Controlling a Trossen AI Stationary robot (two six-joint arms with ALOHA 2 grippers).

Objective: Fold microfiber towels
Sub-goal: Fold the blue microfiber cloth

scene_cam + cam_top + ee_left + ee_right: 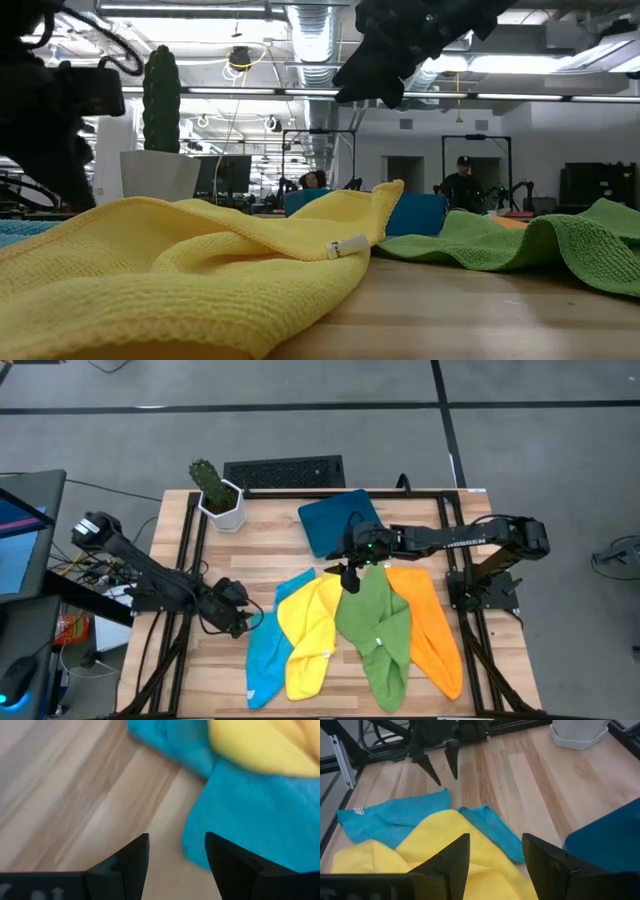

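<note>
Wooden slatted tabletop [300, 690], frame centre: four soft microfiber towels fanned overlapping, light blue [262, 660], yellow [310, 635], green [378, 630], orange [432, 625]. Left gripper [240, 622], released and empty, beside the blue towel's left edge; right gripper [350, 575], unclenched, above the yellow-green overlap. Advice: separate one towel and flatten it before folding.

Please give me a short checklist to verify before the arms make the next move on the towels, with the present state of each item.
1. Left end effector open and empty: ok.
2. Right end effector open and empty, above the yellow towel: ok.
3. Towels lie flat and separate: not ok; the yellow overlaps the light blue towel, and the green towel overlaps the orange towel.
4. Dark-blue tray clear of towels: ok.
5. Any towel already folded: cannot tell.
</note>
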